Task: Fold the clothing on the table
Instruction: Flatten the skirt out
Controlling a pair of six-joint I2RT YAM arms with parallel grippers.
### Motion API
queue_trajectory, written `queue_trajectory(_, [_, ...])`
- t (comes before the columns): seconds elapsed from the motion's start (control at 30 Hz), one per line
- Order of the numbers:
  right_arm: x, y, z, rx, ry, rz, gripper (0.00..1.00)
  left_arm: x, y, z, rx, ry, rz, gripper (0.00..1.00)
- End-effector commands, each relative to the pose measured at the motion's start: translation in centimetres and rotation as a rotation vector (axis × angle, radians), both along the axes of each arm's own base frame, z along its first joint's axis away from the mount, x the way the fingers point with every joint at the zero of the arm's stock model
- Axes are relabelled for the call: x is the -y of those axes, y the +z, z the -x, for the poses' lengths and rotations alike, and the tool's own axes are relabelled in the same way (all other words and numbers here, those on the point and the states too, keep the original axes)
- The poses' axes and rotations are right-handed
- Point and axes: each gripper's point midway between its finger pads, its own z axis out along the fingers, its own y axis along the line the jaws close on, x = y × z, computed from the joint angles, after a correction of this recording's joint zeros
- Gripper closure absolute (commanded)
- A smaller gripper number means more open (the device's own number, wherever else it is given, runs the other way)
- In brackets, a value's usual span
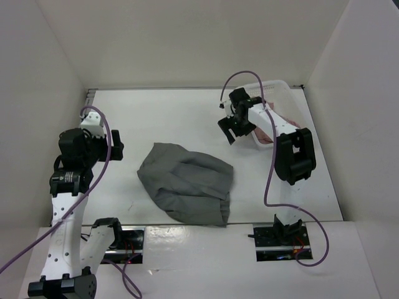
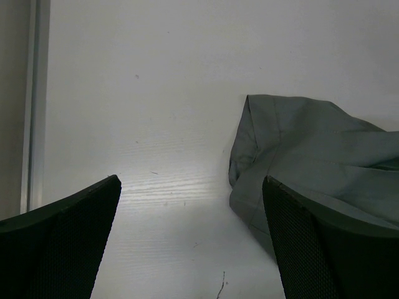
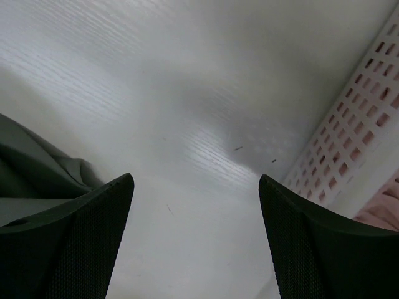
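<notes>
skirt [image 1: 187, 184] lies between left tool [image 2: 190, 180] and right tool [image 3: 196, 177], touching neither.

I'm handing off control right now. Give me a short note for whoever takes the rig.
Left hand: open, empty, hovering over the table just left of the grey skirt.
Right hand: open, empty, above bare table beside the mesh basket, apart from the skirt.
Skirt: mid-table, rumpled, with part of it lapped over itself, not lying flat.
Pink garment: in the basket.
Done: no tidy fold is visible.
Left: flatten the skirt, then fold it. Both hands are free to take hold.
</notes>
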Motion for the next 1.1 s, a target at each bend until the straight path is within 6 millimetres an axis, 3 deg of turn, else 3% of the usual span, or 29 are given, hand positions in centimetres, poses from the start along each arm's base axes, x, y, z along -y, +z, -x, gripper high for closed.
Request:
queue_trajectory(0.0, [-0.9, 2.4, -2.1, 0.147, 0.027, -0.058, 0.14, 0.3, 0.6, -0.4, 0.026, -0.031, -0.005, 0.0])
queue_trajectory(0.17, [0.1, 0.5, -2.0, 0.137, 0.015, -0.024, 0.14, 0.3, 0.6, -0.4, 0.026, -0.031, -0.005, 0.0])
queue_trajectory(0.3, [3.6, -2.2, -2.4, 0.104, -0.041, 0.025, 0.14, 0.3, 0.6, -0.4, 0.026, -0.031, -0.005, 0.0])
queue_trajectory(0.4, [6.6, -2.7, -3.5, 0.115, -0.103, 0.04, 0.14, 0.3, 0.6, -0.4, 0.026, -0.031, -0.005, 0.0])
queue_trajectory(0.47, [8.3, -2.0, -4.8, 0.147, -0.148, 0.043, 0.14, 0.3, 0.6, -0.4, 0.026, -0.031, -0.005, 0.0])
queue_trajectory(0.57, [9.7, -1.4, -6.4, 0.174, -0.183, 0.04, 0.14, 0.3, 0.6, -0.4, 0.026, -0.031, -0.005, 0.0])
queue_trajectory(0.77, [10.6, -0.1, -9.6, 0.247, -0.253, 0.007, 0.14, 0.3, 0.8, -0.2, 0.035, -0.031, -0.006, 0.0])
queue_trajectory(0.93, [9.5, 1.7, -11.8, 0.319, -0.264, -0.065, 0.13, 0.3, 0.8, -0.2, 0.035, -0.031, -0.006, 0.0])
queue_trajectory(1.0, [9.3, 1.3, -12.6, 0.322, -0.292, -0.082, 0.13, 0.1, 0.8, -0.3, 0.035, -0.023, -0.01, 0.0])
queue_trajectory(1.03, [9.2, 2.2, -13.6, 0.35, -0.291, -0.088, 0.13, 0.1, 0.4, -0.2, 0.025, -0.023, -0.009, 0.0])
queue_trajectory(1.07, [9.1, 1.4, -13.9, 0.333, -0.303, -0.092, 0.13, 0.1, 0.4, -0.2, 0.025, -0.023, -0.009, 0.0])
